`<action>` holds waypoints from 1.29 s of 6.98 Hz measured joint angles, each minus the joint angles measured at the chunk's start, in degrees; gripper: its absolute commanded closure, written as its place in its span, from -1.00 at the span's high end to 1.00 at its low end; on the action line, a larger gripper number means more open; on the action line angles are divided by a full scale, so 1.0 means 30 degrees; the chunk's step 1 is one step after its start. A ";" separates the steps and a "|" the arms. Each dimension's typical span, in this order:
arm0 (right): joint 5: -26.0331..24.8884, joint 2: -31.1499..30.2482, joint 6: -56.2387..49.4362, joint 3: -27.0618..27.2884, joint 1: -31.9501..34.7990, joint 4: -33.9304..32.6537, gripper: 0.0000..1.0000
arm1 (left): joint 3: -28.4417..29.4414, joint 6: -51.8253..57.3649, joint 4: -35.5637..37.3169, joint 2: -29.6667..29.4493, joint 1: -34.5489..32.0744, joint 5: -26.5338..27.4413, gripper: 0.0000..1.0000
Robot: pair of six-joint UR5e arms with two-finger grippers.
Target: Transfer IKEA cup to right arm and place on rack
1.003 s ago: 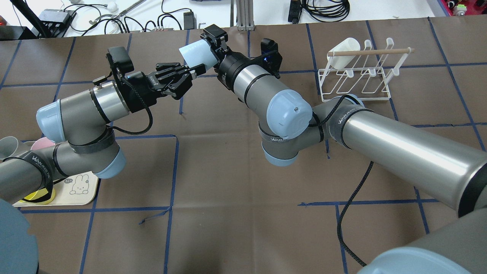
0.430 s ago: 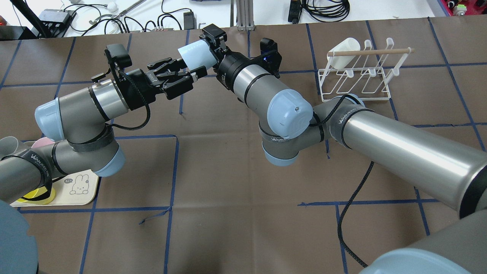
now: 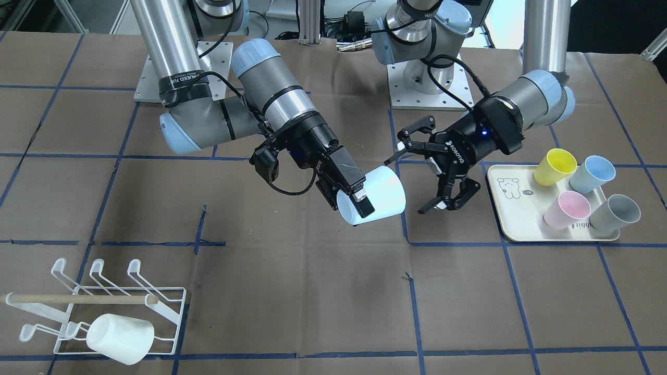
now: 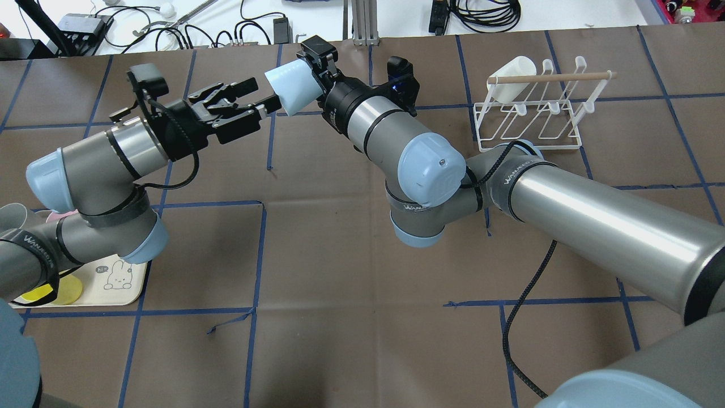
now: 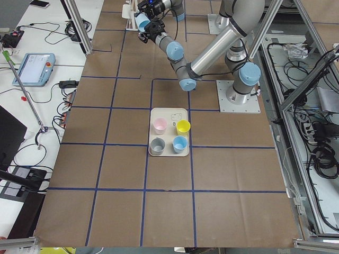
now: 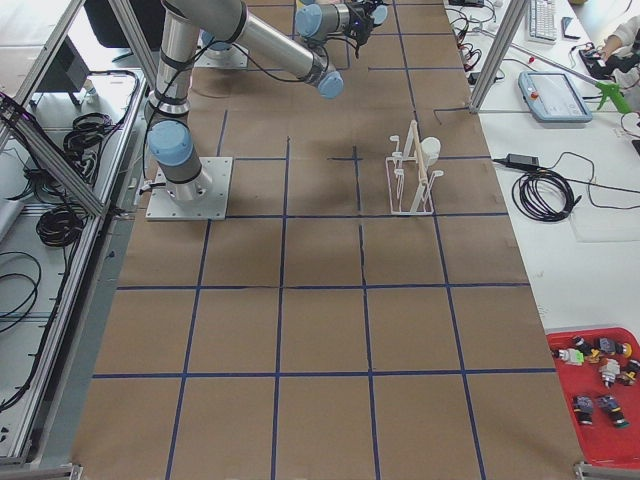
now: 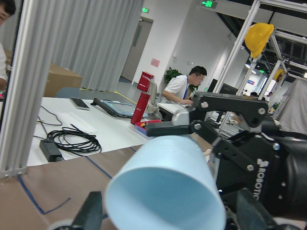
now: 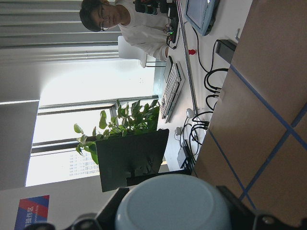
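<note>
My right gripper (image 3: 359, 200) is shut on the pale blue IKEA cup (image 3: 379, 197) and holds it on its side above the table; it is also in the overhead view (image 4: 310, 76) with the cup (image 4: 289, 89). My left gripper (image 3: 412, 179) is open and empty, a short way from the cup's open mouth, and shows in the overhead view (image 4: 255, 97). The left wrist view looks into the cup's mouth (image 7: 163, 191). The right wrist view shows the cup's base (image 8: 172, 206). The white wire rack (image 4: 529, 116) with its wooden dowel (image 4: 552, 77) stands far right.
A white cup (image 4: 510, 73) lies on the rack's far-left corner. A cream bear tray (image 3: 513, 208) by my left arm holds a yellow (image 3: 555, 166), a blue (image 3: 591, 174), a pink (image 3: 565, 210) and a grey (image 3: 615, 213) cup. Cables lie beyond the table's far edge.
My left gripper has drawn back to the left, away from the cup, with its jaws open. The cup stays in my right gripper, which has hardly moved.
</note>
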 measured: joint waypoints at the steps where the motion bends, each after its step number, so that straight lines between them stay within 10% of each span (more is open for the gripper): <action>1: 0.0008 0.0017 -0.0046 0.0000 0.0000 0.0009 -0.06 | -0.0182 -0.0010 0.0005 0.0000 0.1205 -0.0111 0.97; 4: 0.0201 -0.0121 -0.1855 0.0044 -0.0724 0.0103 -0.06 | 0.0158 -0.0211 -0.0998 0.0270 0.2434 0.0133 0.96; 9: 0.2082 -0.0783 -0.9645 0.0205 -0.3308 0.0787 -0.34 | 0.8290 -0.1210 -1.8714 0.2106 0.0484 0.7257 0.97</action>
